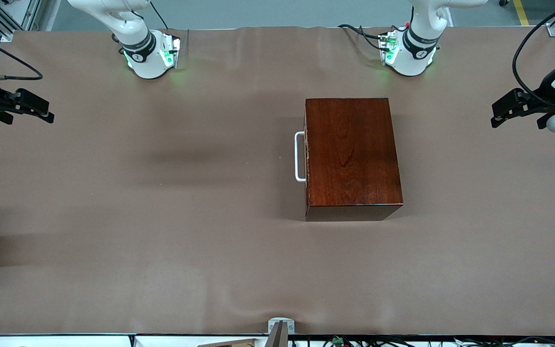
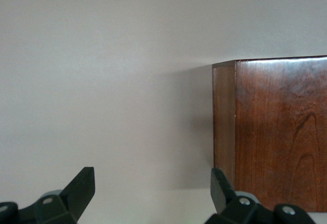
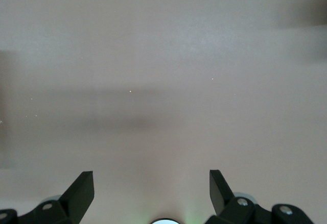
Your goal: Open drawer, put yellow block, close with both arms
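Here one box (image 1: 352,156) stands on the counter (image 1: 162,217), toward the left arm's end, its drawer (image 1: 306,156) shut flush and one white handle (image 1: 299,156) facing the right arm's end. No yellow block shows in any view. Bare brown counter lies all around the box, widest in front of the handle. Two arms wait high at the counter's ends. The right gripper (image 1: 41,112) hangs over its edge, fingers (image 3: 82,191) spread apart, holding nothing. The left gripper (image 1: 501,113) hangs likewise, fingers (image 2: 82,191) apart, box in its view.
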Robot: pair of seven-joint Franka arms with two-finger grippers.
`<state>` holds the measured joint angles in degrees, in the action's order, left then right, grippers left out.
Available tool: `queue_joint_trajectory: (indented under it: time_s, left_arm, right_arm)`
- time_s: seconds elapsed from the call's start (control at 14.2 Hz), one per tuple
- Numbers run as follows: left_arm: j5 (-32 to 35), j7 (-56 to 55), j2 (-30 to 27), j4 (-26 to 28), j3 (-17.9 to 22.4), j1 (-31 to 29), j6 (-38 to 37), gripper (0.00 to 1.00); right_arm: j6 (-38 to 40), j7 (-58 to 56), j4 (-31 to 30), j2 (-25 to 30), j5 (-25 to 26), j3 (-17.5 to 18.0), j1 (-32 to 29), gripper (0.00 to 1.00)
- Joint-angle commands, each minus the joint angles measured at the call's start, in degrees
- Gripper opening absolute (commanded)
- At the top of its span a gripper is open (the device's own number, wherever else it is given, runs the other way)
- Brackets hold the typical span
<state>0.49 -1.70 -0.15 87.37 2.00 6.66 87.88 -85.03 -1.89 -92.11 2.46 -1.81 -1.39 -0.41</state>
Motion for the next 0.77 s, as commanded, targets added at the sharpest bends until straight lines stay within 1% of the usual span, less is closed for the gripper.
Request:
queue_joint_trajectory:
  time_s: [0.0,0.28,0.7]
  left_arm:
    - [-0.75,-1.28,-0.99,1.13,-0.06,-0.15,0.8,1.0]
    - [-0.75,-5.5,-1.17,1.31,-0.24,0.2,-0.87,1.0]
    - [-0.75,-4.9,-0.91,1.22,-0.24,0.2,-0.87,1.0]
  right_arm:
    - [0.3,-0.66,-0.61,1.14,0.4,0.16,-0.29,1.0]
    - [0.3,-0.66,-0.61,1.06,0.4,0.16,-0.29,1.0]
    - [0.21,-0.66,-0.61,1.06,0.4,0.16,-0.38,1.0]
